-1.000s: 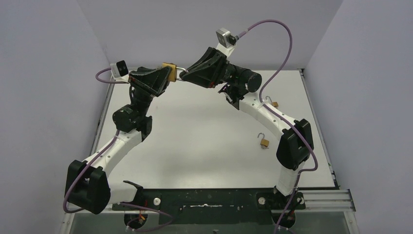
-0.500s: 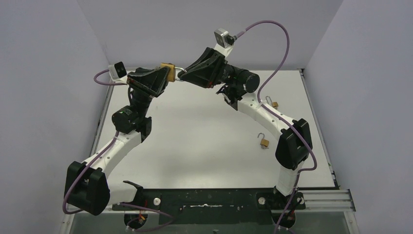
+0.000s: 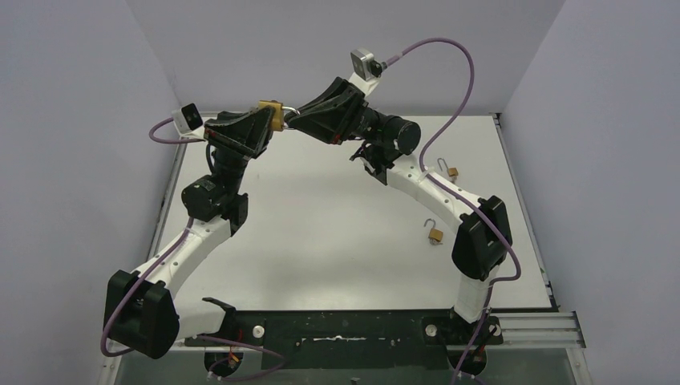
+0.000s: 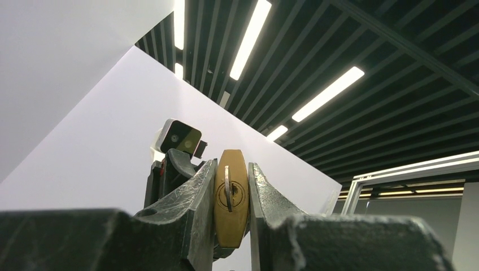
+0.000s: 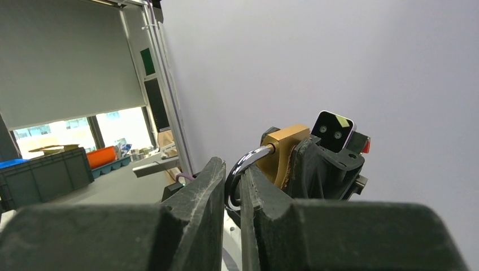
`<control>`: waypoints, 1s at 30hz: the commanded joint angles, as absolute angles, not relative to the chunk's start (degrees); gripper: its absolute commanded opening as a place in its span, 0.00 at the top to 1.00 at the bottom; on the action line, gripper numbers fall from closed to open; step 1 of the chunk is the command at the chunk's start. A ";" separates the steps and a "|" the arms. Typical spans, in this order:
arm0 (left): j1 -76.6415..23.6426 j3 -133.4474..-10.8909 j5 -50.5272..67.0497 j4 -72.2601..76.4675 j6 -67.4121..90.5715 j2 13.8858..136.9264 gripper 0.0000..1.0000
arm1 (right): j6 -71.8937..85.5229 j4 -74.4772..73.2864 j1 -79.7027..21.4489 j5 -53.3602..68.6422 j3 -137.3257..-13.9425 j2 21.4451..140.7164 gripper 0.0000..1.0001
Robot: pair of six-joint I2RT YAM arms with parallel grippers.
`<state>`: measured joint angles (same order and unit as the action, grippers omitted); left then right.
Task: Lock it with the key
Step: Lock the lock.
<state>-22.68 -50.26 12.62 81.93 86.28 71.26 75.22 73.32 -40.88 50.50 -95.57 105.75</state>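
Both arms have drifted slightly up and left together, left end effector [image 3: 265, 124] clamped on the padlock [image 4: 231, 206], right end effector [image 5: 238, 176] pinching its shackle [image 5: 252, 157], key [image 4: 226, 186] inserted: repositioning, apparently not yet locked.

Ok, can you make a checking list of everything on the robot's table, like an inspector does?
Surface: white table, walled on three sides.
Job's things: brass padlock held up in the air; key sits in its keyhole; silver shackle sticks out of its other end.
Clutter: two spare padlocks lie on the table's right side.
Grippers: left tool shut on the brass padlock's body; right tool shut on the shackle.
Cables: purple cables loop from the wrist cameras and run down both arms.
Surroundings: plain grey walls; ceiling lights overhead.
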 commanded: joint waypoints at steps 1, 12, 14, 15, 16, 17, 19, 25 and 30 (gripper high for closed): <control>-27.96 -50.41 31.90 77.78 85.32 71.58 1.00 | 67.04 60.50 -44.91 48.17 -95.41 109.35 1.00; -27.76 -50.65 31.56 79.10 87.17 71.99 1.00 | 67.61 61.37 -44.65 50.54 -95.66 107.93 1.00; -28.00 -51.09 31.38 79.57 88.73 72.75 1.00 | 68.46 63.21 -45.01 51.70 -96.30 108.98 1.00; -28.54 -51.19 31.26 79.85 89.75 73.42 1.00 | 68.43 63.63 -45.79 52.44 -97.19 110.31 1.00; -29.58 -51.35 31.09 79.89 90.53 74.13 1.00 | 68.11 63.59 -47.45 53.91 -98.73 112.29 1.00; -30.92 -51.68 31.20 79.89 90.93 74.78 1.00 | 69.16 64.38 -48.46 55.19 -100.94 114.91 1.00; -32.42 -52.01 31.51 79.98 92.31 75.31 1.00 | 77.73 74.91 -49.37 55.55 -105.02 120.43 1.00; -32.52 -53.06 33.21 79.90 96.35 74.75 1.00 | 81.48 77.72 -49.62 57.39 -110.50 124.71 1.00; -32.80 -53.79 34.31 79.89 98.11 75.97 1.00 | 81.54 77.87 -49.24 58.23 -110.47 123.90 1.00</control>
